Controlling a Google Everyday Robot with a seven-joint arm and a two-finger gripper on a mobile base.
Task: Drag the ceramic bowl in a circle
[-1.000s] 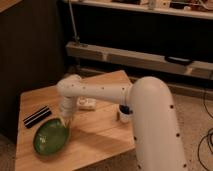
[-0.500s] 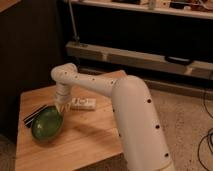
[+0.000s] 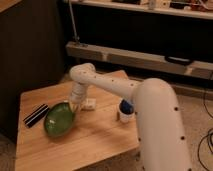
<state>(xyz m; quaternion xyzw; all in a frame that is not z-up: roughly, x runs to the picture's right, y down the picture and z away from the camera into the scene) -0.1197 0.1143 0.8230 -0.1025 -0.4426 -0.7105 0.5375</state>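
The ceramic bowl (image 3: 58, 119) is wide, shallow and glossy green. It sits on the left half of the wooden table (image 3: 95, 140). My white arm reaches in from the lower right, bends at an elbow above the table's back edge and comes down to the bowl. The gripper (image 3: 75, 106) is at the bowl's far right rim and looks to be touching it. The end of the arm hides the contact itself.
A black striped flat object (image 3: 36, 115) lies left of the bowl near the table's left edge. A small white box (image 3: 89, 104) sits just right of the gripper. A small white cup with a blue top (image 3: 125, 111) stands by my arm. Dark shelving lies behind.
The bowl has moved away from the table's front edge toward the back, then a little to the right. The gripper has stayed at its rim. The arm's elbow has swung right.
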